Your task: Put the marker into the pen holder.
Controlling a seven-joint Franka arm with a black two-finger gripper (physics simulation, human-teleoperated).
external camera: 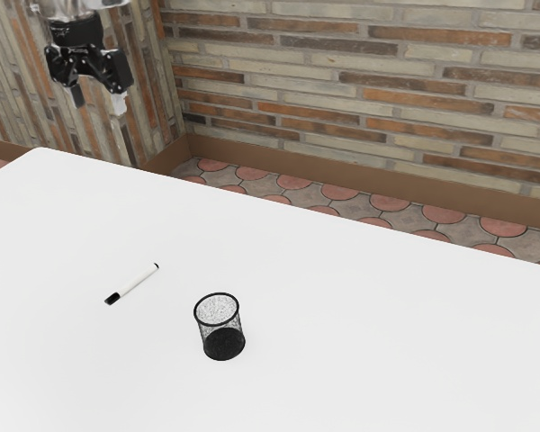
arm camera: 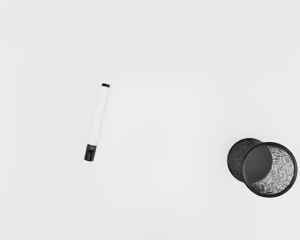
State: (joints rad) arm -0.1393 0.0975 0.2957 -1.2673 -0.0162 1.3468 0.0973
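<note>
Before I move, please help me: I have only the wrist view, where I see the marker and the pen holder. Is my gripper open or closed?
Observer: It is open; in the exterior view the two fingers of the gripper stand apart.
Operator: Thank you. And is it already low, close to the marker?
Observer: No, the exterior view has it hanging high, well above the level of the tabletop.
Operator: I understand. What is there past the edge of the table, please?
Observer: Beyond the far edge, in the exterior view, a brick wall rises behind a strip of tiled floor.
</note>
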